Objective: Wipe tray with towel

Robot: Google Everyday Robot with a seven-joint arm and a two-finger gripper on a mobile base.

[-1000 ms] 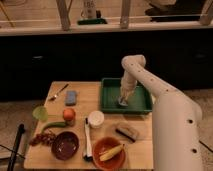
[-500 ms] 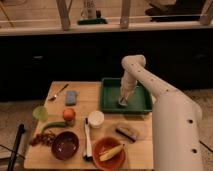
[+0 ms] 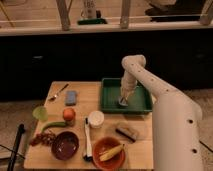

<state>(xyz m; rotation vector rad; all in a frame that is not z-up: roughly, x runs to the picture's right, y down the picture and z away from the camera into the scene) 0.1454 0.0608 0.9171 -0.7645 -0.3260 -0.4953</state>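
Tabletop shot from the one camera view, looking down at a wooden table (image 3: 85,92) with a bunch of stuff on it; the dark-green tray (image 3: 111,97) sits at the far right corner; the white arm (image 3: 150,86) comes in from the right, bends over and drops straight down into the tray; the gripper (image 3: 124,98) is low inside it, toward the near middle, right on top of the towel (image 3: 122,103), a little pale grey-blue wad lying on the tray floor; whether the gripper is clamped on the cloth or just pressing on it I honestly can't tell.

Rest of the table, left of the tray: a flat blue-grey rectangle (image 3: 71,97) with a fork (image 3: 58,92) just beside it; a pale green round thing (image 3: 40,113) near the left edge; an orange fruit (image 3: 69,115); a white cup (image 3: 95,119) close to the tray's near-left corner; a brown block (image 3: 127,131) in front of the tray; a dark brown bowl (image 3: 65,145) at the near edge; an orange bowl (image 3: 102,145) with a banana (image 3: 111,152) in it.
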